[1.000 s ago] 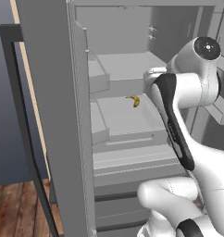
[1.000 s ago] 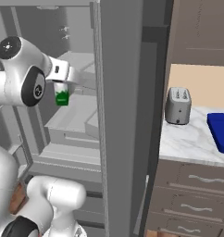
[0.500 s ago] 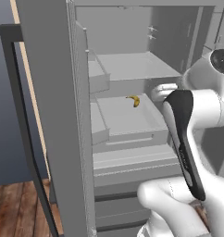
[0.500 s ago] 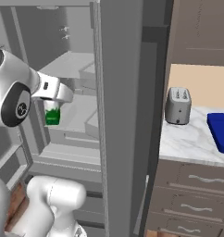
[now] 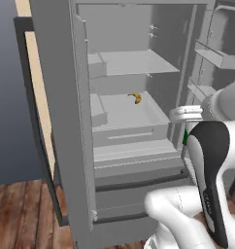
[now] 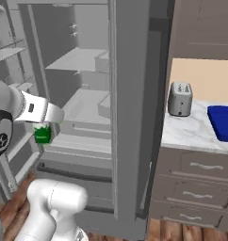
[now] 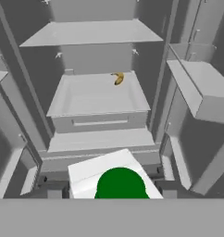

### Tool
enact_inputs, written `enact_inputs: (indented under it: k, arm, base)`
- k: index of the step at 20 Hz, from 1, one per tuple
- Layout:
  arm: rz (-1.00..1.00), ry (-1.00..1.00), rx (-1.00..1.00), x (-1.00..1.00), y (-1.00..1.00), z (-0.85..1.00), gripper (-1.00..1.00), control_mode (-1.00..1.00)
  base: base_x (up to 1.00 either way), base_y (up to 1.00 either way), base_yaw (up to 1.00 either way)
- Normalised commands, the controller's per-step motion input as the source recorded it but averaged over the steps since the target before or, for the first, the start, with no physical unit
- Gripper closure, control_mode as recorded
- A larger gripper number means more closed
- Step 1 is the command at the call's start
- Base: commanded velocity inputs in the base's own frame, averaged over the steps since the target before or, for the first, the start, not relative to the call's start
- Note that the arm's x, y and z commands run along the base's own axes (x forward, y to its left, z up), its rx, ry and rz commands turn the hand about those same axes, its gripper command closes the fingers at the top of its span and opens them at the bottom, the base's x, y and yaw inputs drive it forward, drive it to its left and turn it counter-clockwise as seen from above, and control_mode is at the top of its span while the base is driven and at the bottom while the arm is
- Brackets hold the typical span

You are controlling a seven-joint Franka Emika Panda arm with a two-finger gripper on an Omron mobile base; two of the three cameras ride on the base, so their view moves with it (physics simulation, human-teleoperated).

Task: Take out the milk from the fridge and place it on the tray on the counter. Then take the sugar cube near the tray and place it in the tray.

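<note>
The milk point(image 7: 115, 180) is pinched in the gripper point(image 6: 44, 126), outside the fridge point(image 6: 130, 94). Carrying to the tray point(image 6: 223, 123) beside the toaster on the counter is called for next.

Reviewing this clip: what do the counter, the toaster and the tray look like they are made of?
The counter looks like polished marble: white with grey veins. The toaster reads as brushed or matte metal, plain grey with soft shading, though a render leaves that open. The tray is a uniform dark blue with no grain or shine, probably plastic or enamelled metal; I cannot tell which.
</note>
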Motion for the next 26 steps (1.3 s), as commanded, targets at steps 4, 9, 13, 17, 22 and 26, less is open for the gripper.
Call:
enact_inputs:
  k: [4, 9, 13, 17, 22, 26]
  arm:
    - [0.0, 0.0, 0.0, 0.0, 0.0, 0.0, 1.0, 1.0]
    - [0.0, 0.0, 0.0, 0.0, 0.0, 0.0, 1.0, 1.0]
    - [0.0, 0.0, 0.0, 0.0, 0.0, 0.0, 1.0, 1.0]
    - [0.0, 0.0, 0.0, 0.0, 0.0, 0.0, 1.0, 1.0]
    - [0.0, 0.0, 0.0, 0.0, 0.0, 0.0, 1.0, 1.0]
    - [0.0, 0.0, 0.0, 0.0, 0.0, 0.0, 1.0, 1.0]
  base:
    - [-1.0, 0.01, 0.0]
    - [-0.4, -0.72, 0.02]
    - [-0.01, -1.0, 0.11]
    - [0.0, -1.0, 0.09]
    - [0.09, -1.0, 0.09]
    - [0.55, -1.0, 0.13]
